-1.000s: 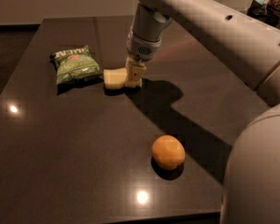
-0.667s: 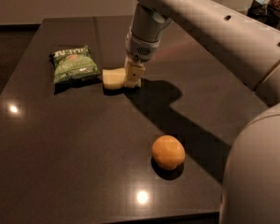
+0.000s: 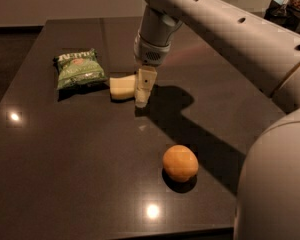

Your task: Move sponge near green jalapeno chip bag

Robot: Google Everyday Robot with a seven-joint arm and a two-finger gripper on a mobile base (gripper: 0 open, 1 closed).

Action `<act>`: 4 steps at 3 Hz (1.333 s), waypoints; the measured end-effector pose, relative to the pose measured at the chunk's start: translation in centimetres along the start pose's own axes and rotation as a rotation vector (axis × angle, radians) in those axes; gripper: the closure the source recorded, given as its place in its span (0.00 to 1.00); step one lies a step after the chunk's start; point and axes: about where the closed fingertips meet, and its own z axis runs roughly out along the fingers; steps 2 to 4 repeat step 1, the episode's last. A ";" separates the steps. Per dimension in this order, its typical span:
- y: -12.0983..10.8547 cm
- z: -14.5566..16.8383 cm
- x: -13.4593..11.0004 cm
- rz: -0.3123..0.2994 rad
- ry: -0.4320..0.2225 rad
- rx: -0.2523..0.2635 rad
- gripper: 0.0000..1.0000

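Lowest in the frame, right of centre, a round orange fruit [image 3: 180, 163] sits alone on the dark counter [image 3: 65, 159], well apart from everything else.

Further back, a little left of centre, the sponge [image 3: 121, 87] lies flat on the counter. It is a pale foam block, so I judge it very light, soft and easily squashed, not slippery and not fragile. A firm pinch would dent it rather than harm it. The best hold looks to be across its short width near one end, low enough that the foam cannot fold out of the grip.

The hand [image 3: 143, 91] hangs straight down from the arm and meets the sponge at its right end, overlapping it there. It is wide open, not clamped on the foam.

Beyond that, in the upper left, the green jalapeno chip bag [image 3: 79, 68] lies crinkled and face up. The sponge is just beside its lower right corner, with a narrow strip of counter between them, so the placement looks close to done.
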 end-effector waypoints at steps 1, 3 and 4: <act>0.0 0.0 0.0 0.000 0.000 0.000 0.00; 0.0 0.0 0.0 0.000 0.000 0.000 0.00; 0.0 0.0 0.0 0.000 0.000 0.000 0.00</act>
